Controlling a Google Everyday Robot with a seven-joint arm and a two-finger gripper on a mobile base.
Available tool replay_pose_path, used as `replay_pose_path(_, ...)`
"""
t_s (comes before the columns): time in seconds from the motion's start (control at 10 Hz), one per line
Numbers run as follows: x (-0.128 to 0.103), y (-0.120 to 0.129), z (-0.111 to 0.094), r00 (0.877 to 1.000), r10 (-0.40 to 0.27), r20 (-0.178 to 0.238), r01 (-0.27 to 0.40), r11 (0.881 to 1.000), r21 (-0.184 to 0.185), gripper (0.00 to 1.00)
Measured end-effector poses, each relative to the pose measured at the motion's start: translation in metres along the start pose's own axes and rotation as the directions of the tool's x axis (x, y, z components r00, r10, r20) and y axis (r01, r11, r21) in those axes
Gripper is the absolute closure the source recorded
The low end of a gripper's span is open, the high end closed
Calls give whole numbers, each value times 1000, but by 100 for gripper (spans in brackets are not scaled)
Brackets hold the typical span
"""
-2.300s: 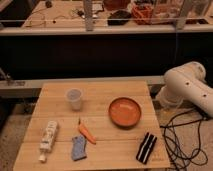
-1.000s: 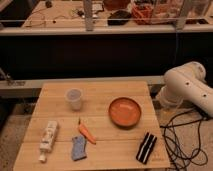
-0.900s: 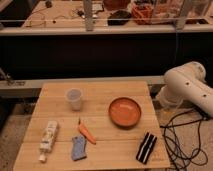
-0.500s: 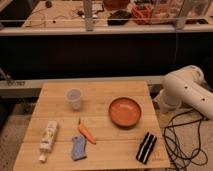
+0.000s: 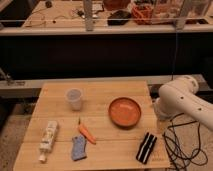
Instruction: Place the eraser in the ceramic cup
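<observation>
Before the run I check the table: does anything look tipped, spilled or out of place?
Nothing stands out. The ceramic cup stands upright, the eraser lies flat near the table's near right corner, nothing is spilled. The tool itself is not visible; the white arm is beside the right edge.

A lab: wooden worktable (image 5: 102,91), cluttered bench (image 5: 57,12) behind, cables (image 5: 181,146) on floor.

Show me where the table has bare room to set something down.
Free: the back strip behind ceramic cup and orange bowl; the front between carrot and eraser. Crowded: front left, around tube and blue piece. Gripper out of view; arm off the right edge.
</observation>
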Motion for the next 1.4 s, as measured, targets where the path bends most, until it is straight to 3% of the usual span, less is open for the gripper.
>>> replay_pose_path(0.7, -22, 31, 25, 988, -157, -3, 156, 988, -12, 20)
replay_pose_path(1.4, -46, 44, 41, 951, -311, -8, 310, 950, -29, 20)
